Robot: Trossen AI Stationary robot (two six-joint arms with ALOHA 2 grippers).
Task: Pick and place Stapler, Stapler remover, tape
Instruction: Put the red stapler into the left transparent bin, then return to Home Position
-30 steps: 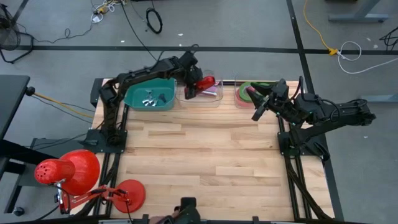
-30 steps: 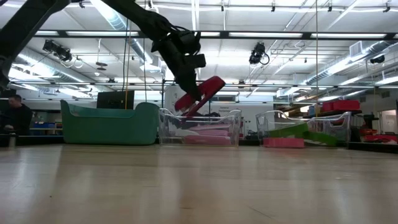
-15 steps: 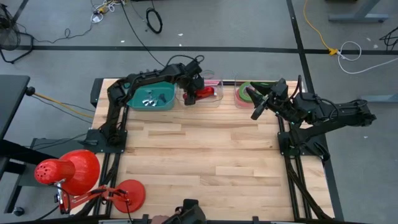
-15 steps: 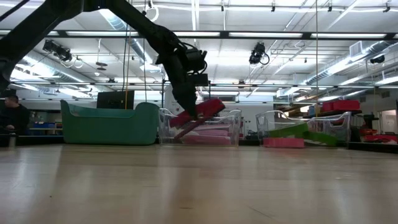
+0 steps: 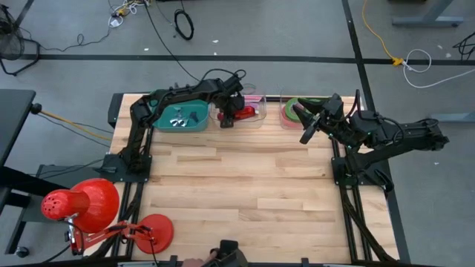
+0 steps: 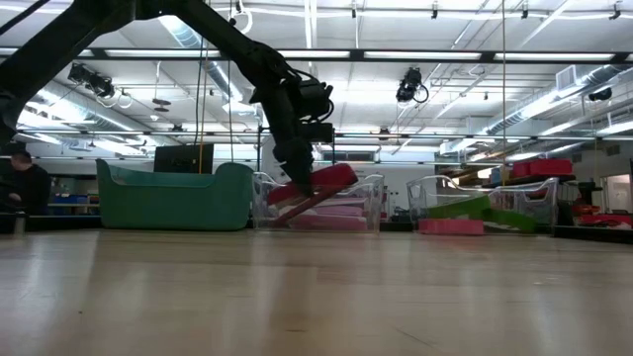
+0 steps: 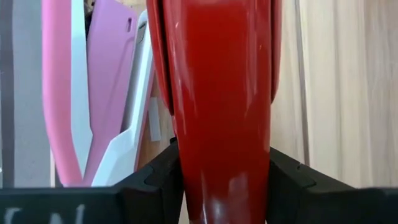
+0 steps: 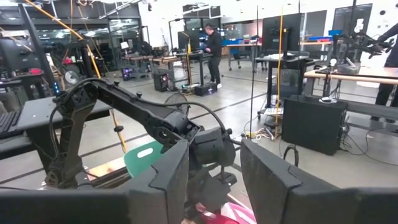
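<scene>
My left gripper [image 5: 229,114] is shut on a red stapler [image 6: 318,182] inside the clear middle bin [image 5: 256,121], just above the pink staplers [image 7: 106,81] lying there. The stapler fills the middle of the left wrist view [image 7: 224,106]. My right gripper [image 5: 306,126] is open and empty, held in the air near the clear right bin [image 5: 284,119]. That bin holds green tape rolls [image 5: 295,104] and a red-pink one [image 6: 450,226]. The green bin [image 5: 178,116] holds small metal pieces [image 5: 178,119]. My left gripper pinches the red stapler's two long sides [image 7: 180,155] between its two fingers [image 7: 158,177], lying across it. The fingers come from above, pointing down. The stapler sits tilted, its free end [image 6: 346,173] higher. Whether its lower end rests on the pink staplers, I cannot tell.
The three bins stand in a row along the table's far edge. The wooden tabletop [image 5: 245,185] spreads in front of them. A red lamp [image 5: 82,204] stands at the near left corner. People show in the room beyond [image 8: 214,46].
My left gripper has gone down into the clear middle bin with the red stapler. The stapler, steeply tilted above the bin a second ago, now lies flatter and low between the bin's walls. My right arm has kept still.
</scene>
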